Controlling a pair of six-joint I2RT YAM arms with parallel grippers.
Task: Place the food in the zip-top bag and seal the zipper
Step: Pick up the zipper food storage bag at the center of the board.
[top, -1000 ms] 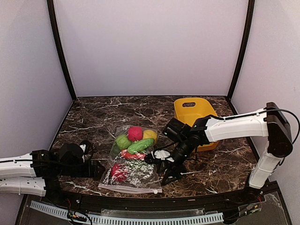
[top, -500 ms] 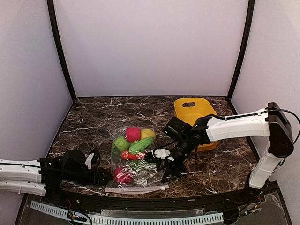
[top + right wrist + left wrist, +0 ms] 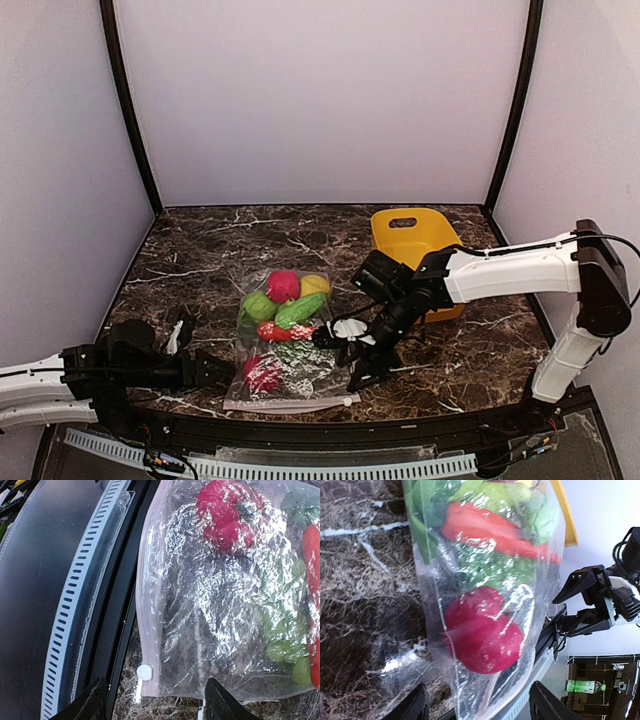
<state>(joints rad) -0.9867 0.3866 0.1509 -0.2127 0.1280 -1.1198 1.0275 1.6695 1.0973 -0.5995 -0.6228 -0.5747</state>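
Note:
The clear zip-top bag (image 3: 300,372) lies at the table's front middle with the food inside: a red round one (image 3: 283,285), a yellow one (image 3: 316,286), a green cucumber (image 3: 298,310), a red pepper (image 3: 280,331) and another red round one (image 3: 262,373). The pinkish zipper (image 3: 290,404) runs along the bag's near edge, with a white slider (image 3: 144,672) at its right end. My left gripper (image 3: 215,370) is open at the bag's left edge, and the bag (image 3: 520,595) lies beyond its fingertips. My right gripper (image 3: 350,365) is open above the slider end.
A yellow plastic basket (image 3: 410,240) stands at the back right, behind the right arm. A black rail and a white slotted strip (image 3: 75,605) run along the table's front edge, right beside the zipper. My right gripper also shows in the left wrist view (image 3: 592,605).
The bag's near part shifted, and its zipper end moved right. My left arm pushed in toward the bag, then drew back a little to the left. My right gripper barely moved.

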